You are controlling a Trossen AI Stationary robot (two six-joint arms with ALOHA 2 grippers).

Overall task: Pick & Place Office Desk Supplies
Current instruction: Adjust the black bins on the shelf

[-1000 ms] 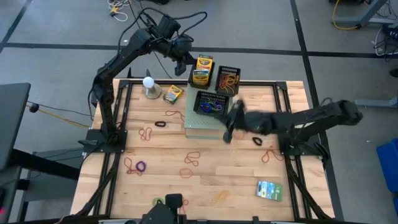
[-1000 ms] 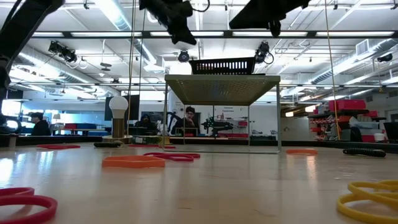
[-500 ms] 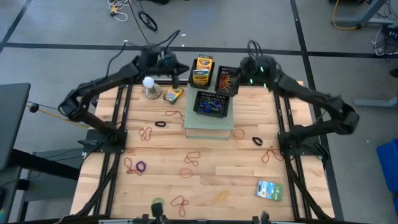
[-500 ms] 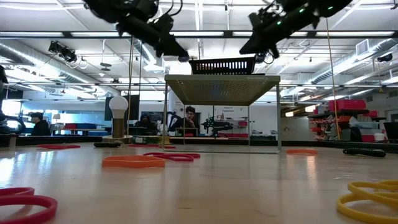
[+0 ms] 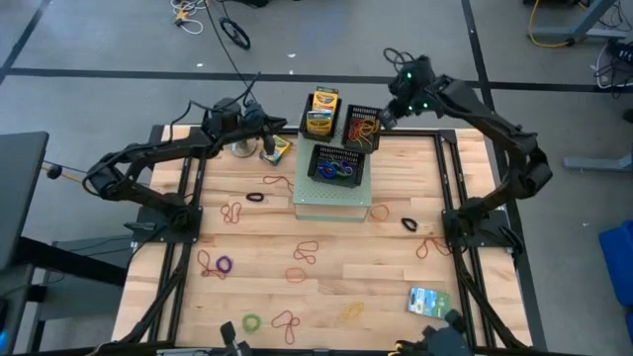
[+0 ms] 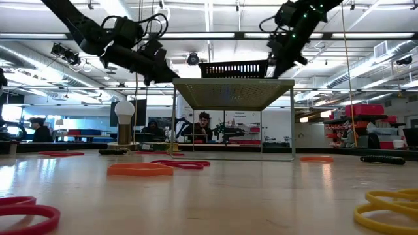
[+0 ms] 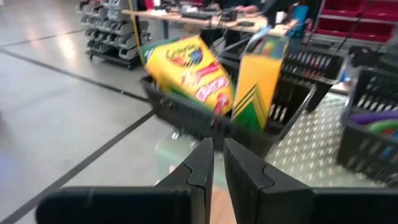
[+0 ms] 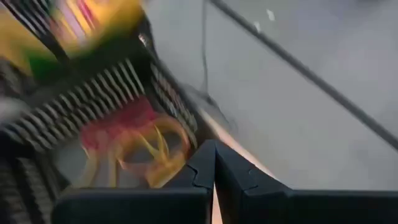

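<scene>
My left gripper (image 5: 270, 128) (image 7: 217, 163) hovers shut and nearly level over the table's far left. It is just short of the black basket holding two yellow-green crayon boxes (image 5: 321, 109) (image 7: 186, 65), and a loose crayon box (image 5: 275, 149) lies flat on the table beneath it. My right gripper (image 5: 385, 116) (image 8: 214, 167) is shut and slants down at the right edge of the black basket of orange and red rubber bands (image 5: 362, 129) (image 8: 134, 146). Loose rubber bands (image 5: 302, 252) lie scattered on the wood. A green-blue-white packet (image 5: 427, 302) lies at the near right.
A raised perforated metal platform (image 5: 331, 203) (image 6: 232, 88) stands mid-table and carries a third black basket with blue and purple bands (image 5: 338, 164). A white ball on a round base (image 5: 237, 135) stands beside my left gripper. Black frame rails run along both table sides.
My left gripper has come down and toward the table's left, away from the crayon basket, and has tipped from pointing down to nearly level. My right gripper has swung from in front of the platform to the far edge, at the right edge of the rubber-band basket.
</scene>
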